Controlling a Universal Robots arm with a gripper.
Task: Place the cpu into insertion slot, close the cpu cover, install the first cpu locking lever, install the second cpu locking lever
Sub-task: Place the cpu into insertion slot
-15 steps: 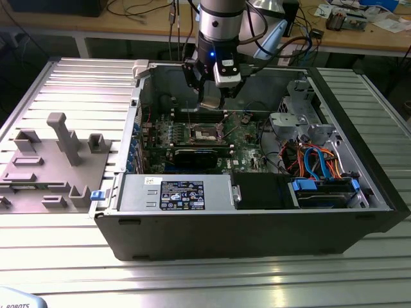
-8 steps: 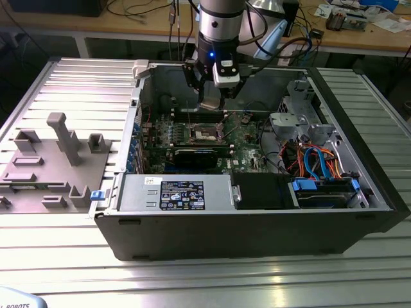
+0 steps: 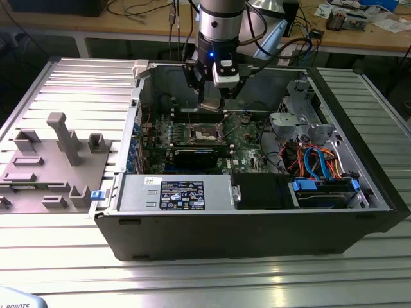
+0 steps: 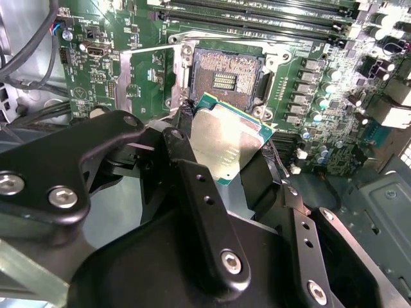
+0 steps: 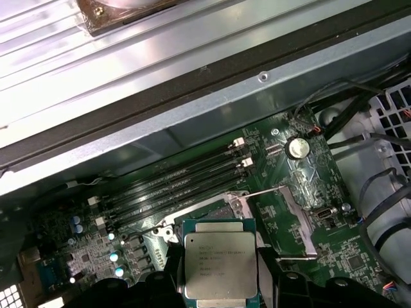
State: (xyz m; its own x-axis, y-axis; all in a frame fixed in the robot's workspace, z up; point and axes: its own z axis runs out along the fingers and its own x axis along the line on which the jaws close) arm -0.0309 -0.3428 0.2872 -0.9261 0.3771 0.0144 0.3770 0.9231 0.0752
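**Sam:** Where is the cpu (image 4: pixel 228 138)?

**Mia:** It is in the jaws. Two black fingers (image 4: pixel 204 212) pinch it by its edges. The jaws are closed in as far as the chip lets them.

**Sam:** Is it in the insertion slot (image 4: pixel 223 77)?

**Mia:** No. It hangs just over the slot and does not touch it. In the second wrist view it tilts a bit. The slot is open and bare, with tiny shiny dots in the middle.

**Sam:** What does the chip look like?

**Mia:** Small, flat and square. Its top is smooth grey metal, with a thin green edge around it.

**Sam:** And the slot?

**Mia:** A dark square with a silvery metal rim. The cpu cover (image 5: pixel 297 221), a thin silvery frame, is swung open beside it.

**Sam:** What is around them?

**Mia:** In the exterior view the arm (image 3: pixel 221 25) comes down at twelve o'clock from the slot, inside a dark metal case (image 3: pixel 225 231). A grey plastic rack (image 3: pixel 51 160) sits at nine o'clock from the case, on a ribbed metal counter (image 3: pixel 192 282).
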